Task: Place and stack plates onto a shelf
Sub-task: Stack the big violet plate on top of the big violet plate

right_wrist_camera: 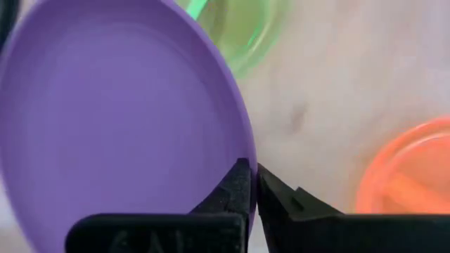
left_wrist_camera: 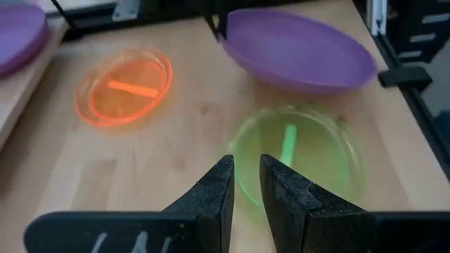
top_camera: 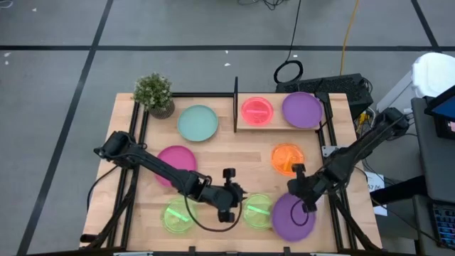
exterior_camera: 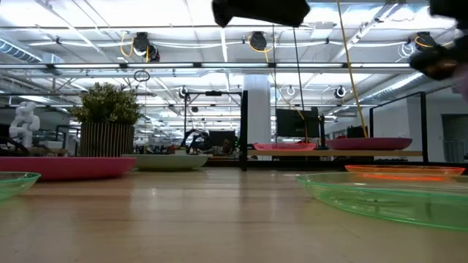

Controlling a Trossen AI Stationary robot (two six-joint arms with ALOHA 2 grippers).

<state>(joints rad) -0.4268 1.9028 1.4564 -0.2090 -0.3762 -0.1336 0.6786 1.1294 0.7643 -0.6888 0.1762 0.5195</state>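
Note:
My right gripper (top_camera: 308, 208) is shut on a purple plate (top_camera: 291, 219) at the table's near right. My left gripper (left_wrist_camera: 246, 176) hovers beside it, over a green plate (left_wrist_camera: 299, 151). Its fingers stand a narrow gap apart with nothing between them. An orange plate (top_camera: 287, 158) lies flat on the table farther back. The shelf (top_camera: 279, 126) at the far side carries a pink plate (top_camera: 257, 110) and a second purple plate (top_camera: 302, 109), side by side. A teal plate (top_camera: 197, 122), a magenta plate (top_camera: 176, 163) and another green plate (top_camera: 178, 215) lie flat on the left half. My right gripper pinches the purple plate's rim (right_wrist_camera: 246, 151) between its two fingers, one over the dish's inner face and one outside it. The fingers slant down from above at the plate's far right side. The plate (left_wrist_camera: 299, 49) is tilted, its held side raised.
A small potted plant (top_camera: 153, 92) stands at the far left corner. A thin black upright panel (top_camera: 236, 105) closes the shelf's left end. Black rails run along the table's edges. Bare wood lies between the magenta and orange plates.

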